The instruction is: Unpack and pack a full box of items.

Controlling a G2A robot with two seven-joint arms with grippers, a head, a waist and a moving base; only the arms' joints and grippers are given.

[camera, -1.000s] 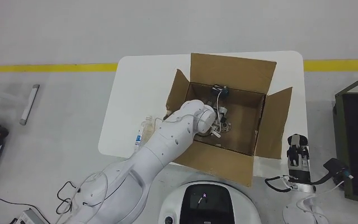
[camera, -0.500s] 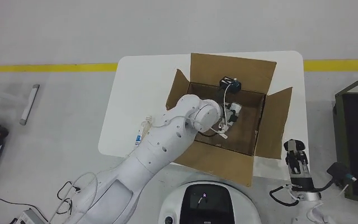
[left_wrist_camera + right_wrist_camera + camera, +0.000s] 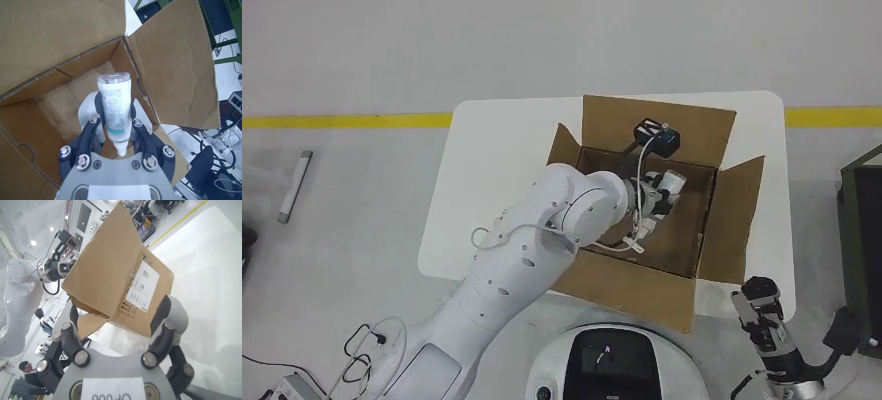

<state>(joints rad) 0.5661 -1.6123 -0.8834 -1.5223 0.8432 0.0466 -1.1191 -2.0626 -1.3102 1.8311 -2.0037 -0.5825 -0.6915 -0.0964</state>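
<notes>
left gripper is clamped tight on a clear bottle, cap end toward the wrist, held over the inside of the open cardboard box. flaps stand up all around it. that arm bends over the box's rim. right gripper has its jaws spread wide, holding nothing, near the box's outer corner.
</notes>
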